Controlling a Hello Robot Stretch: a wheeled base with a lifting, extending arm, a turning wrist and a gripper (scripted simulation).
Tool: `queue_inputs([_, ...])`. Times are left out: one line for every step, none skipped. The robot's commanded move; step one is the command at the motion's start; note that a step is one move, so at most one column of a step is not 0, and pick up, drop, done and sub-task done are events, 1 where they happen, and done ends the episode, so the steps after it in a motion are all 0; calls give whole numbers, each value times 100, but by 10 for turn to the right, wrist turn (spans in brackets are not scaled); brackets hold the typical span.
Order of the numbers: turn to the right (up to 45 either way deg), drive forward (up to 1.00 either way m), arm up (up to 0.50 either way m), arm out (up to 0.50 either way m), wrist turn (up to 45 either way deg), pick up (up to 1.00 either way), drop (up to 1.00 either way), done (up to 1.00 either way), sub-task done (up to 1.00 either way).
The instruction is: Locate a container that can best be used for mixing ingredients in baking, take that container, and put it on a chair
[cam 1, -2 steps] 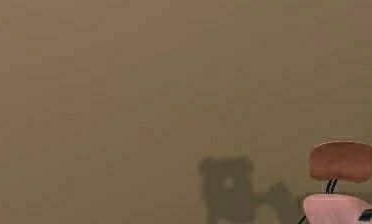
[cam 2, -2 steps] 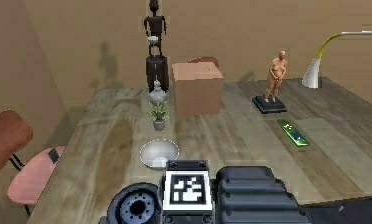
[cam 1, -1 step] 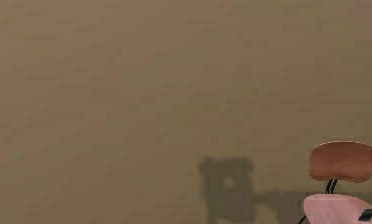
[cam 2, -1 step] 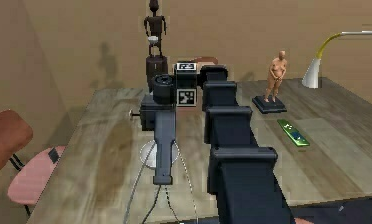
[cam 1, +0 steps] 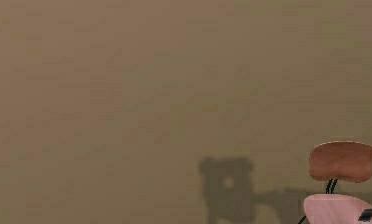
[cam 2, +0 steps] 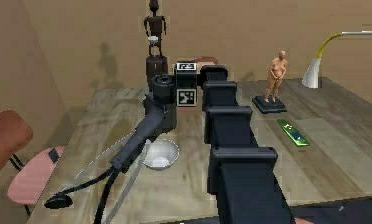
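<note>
A small white bowl [cam 2: 161,153] lies on the wooden table [cam 2: 324,150], just left of the arm's dark bar. The gripper [cam 2: 79,207] hangs from its dark body down toward the table's near left edge. Its thin fingers [cam 2: 60,200] end low at the arm side view's left. The bowl sits close beside the gripper's body, and I cannot tell whether the gripper holds anything. A chair with a brown back [cam 2: 8,135] and pink seat [cam 2: 39,170] stands left of the table. The same chair [cam 1: 341,161] appears at the forward view's lower right.
On the table stand a dark figurine [cam 2: 154,30] on a block at the back, a tan figurine [cam 2: 277,75] on a dark base, a white desk lamp [cam 2: 329,50] and a flat green object [cam 2: 292,133]. A bare tan wall [cam 1: 144,90] is close ahead.
</note>
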Motion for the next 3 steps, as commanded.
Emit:
queue_inputs([0, 0, 0, 0, 450, 0, 0, 0, 0])
queue_inputs([0, 0, 0, 0, 450, 0, 0, 0, 0])
queue_inputs([0, 0, 0, 0, 240, 0, 0, 0, 0])
